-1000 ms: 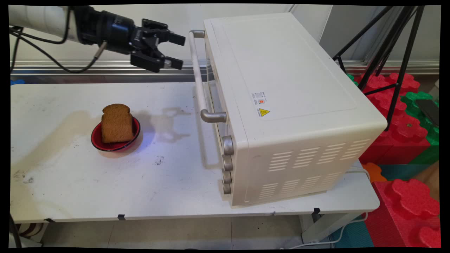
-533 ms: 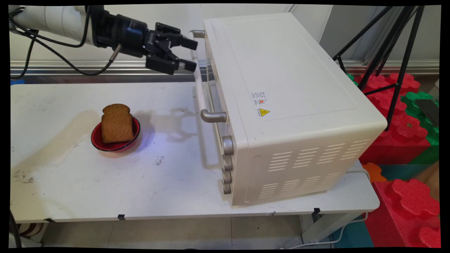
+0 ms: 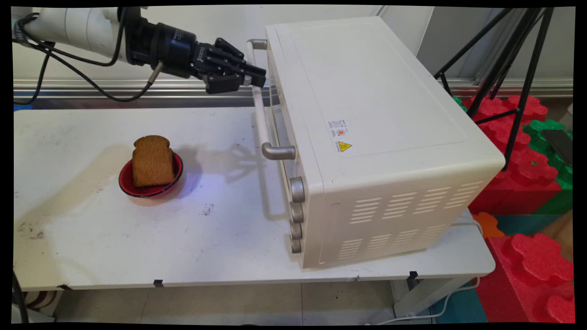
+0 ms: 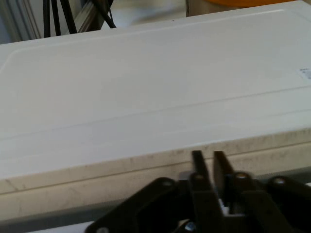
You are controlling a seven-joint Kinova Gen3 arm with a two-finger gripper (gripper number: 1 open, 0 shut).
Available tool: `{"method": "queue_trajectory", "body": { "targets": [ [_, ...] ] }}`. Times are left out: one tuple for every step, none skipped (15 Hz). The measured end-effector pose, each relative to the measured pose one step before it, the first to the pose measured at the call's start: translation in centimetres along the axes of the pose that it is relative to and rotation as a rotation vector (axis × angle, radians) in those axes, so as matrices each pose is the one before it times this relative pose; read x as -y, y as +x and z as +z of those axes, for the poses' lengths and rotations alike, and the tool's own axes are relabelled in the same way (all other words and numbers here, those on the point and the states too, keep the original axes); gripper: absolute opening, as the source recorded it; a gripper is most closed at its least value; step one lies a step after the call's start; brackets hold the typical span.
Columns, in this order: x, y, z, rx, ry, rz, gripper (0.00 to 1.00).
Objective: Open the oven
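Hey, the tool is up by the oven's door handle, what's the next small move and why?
Probably ease the tool down a touch so its closed tips hook behind the handle of the oven, then pull. The tips sit near the handle's far end, about level with the oven's top edge, pinching nothing visible, and the door looks shut.

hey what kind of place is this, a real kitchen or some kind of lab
Probably a robot lab with a mock kitchen setup, not a real kitchen. A toaster oven and a red bowl with bread sit on a stained white table, beside foam play blocks and a tripod.
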Motion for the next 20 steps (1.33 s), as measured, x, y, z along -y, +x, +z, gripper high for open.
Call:
{"method": "queue_trajectory", "body": {
  "targets": [
    [-0.035,-0.032,0.121,0.00099,-0.00135,-0.00053,0.00],
    [-0.046,-0.038,0.124,0.00069,-0.00202,-0.00087,0.00],
    [-0.043,-0.037,0.121,0.00090,-0.00192,-0.00051,0.00],
    [-0.042,-0.079,0.161,0.00182,-0.00222,-0.00007,0.00],
    [-0.052,-0.101,0.179,0.00168,-0.00265,-0.00031,0.00],
    [-0.037,-0.073,0.089,0.00131,-0.00079,0.00004,0.00],
    [-0.047,-0.094,0.176,0.00150,-0.00239,-0.00018,0.00],
    [-0.034,-0.119,0.292,0.00207,-0.00261,0.00021,0.00],
    [-0.029,-0.053,0.100,0.00098,-0.00032,-0.00010,0.00],
    [-0.018,-0.054,0.141,0.00089,-0.00078,0.00012,0.00],
    [-0.022,-0.050,0.190,0.00109,-0.00141,0.00006,0.00],
    [-0.030,-0.041,0.208,0.00100,-0.00111,0.00052,0.00],
    [-0.033,-0.046,0.168,0.00149,-0.00067,0.00049,0.00],
    [-0.027,-0.037,0.101,0.00127,-0.00049,0.00074,0.00],
    [-0.023,-0.046,0.069,0.00171,-0.00026,0.00057,0.00],
    [-0.021,-0.051,0.055,0.00243,-0.00013,0.00081,0.00],
    [-0.019,-0.049,0.021,0.00220,0.00012,0.00129,0.00],
    [-0.032,-0.064,0.013,0.00295,-0.00002,0.00132,0.00],
    [-0.034,-0.084,-0.014,0.00388,-0.00090,0.00143,0.00],
    [-0.060,-0.132,-0.069,0.00505,-0.00140,0.00230,0.00]
  ]
}}
